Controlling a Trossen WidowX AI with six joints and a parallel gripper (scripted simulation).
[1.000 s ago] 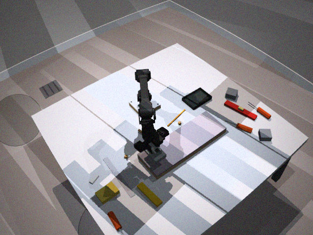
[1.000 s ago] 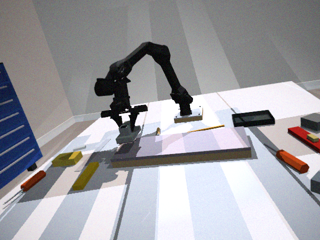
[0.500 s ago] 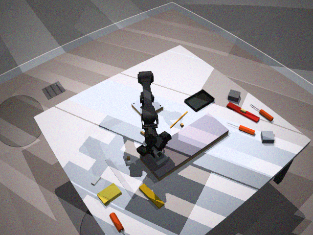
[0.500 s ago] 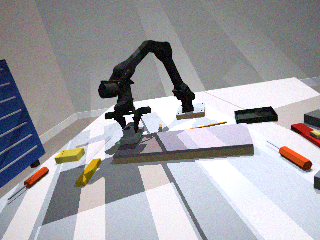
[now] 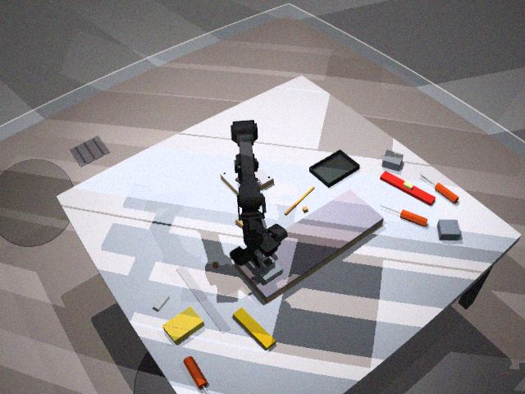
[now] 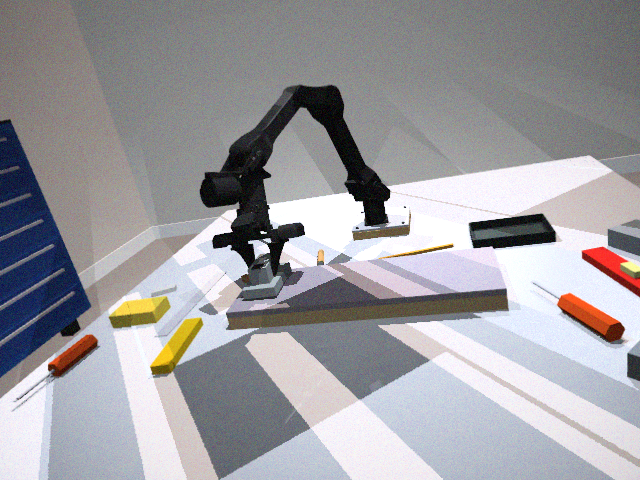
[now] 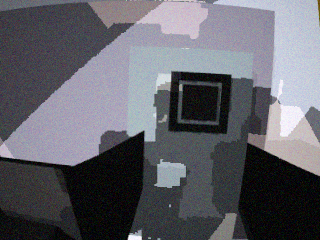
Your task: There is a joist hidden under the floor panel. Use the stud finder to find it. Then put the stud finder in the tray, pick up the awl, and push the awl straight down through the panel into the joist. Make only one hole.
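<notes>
So the pincer [image 5: 263, 256] [image 6: 262, 258] [image 7: 187, 140] is clamped on the stud finder [image 5: 271, 275] [image 6: 262, 290] [image 7: 190, 60], a grey thing with a flat, wide foot and a dark square on it. The foot is right under the pincer, over one end of the floor panel [image 5: 335, 216] [image 6: 413, 279] [image 7: 90, 105], and looks like it's sitting on the surface, though I can't swear to contact. The rest of the panel runs off to the right of the pincer in the top view. Up and to the right is the black tray [image 5: 335, 168] [image 6: 511, 232], well apart from the pincer, with a thin orange stick [image 5: 299, 200] [image 6: 418, 251] lying between them on the worktop [image 5: 276, 106] [image 6: 465, 387]. Can't tell which one's the awl, tbh: two orange-handled tools [image 5: 413, 217] [image 6: 590, 316] lie way over to the right of the pincer beside a red bar [image 5: 394, 183] [image 6: 604, 260], and another orange-handled one [image 5: 195, 372] [image 6: 72, 354] is down and left. Closer in on that lower side you've got a yellow block [image 5: 183, 324] [image 6: 139, 311] and a yellow bar [image 5: 253, 328] [image 6: 177, 346].
</notes>
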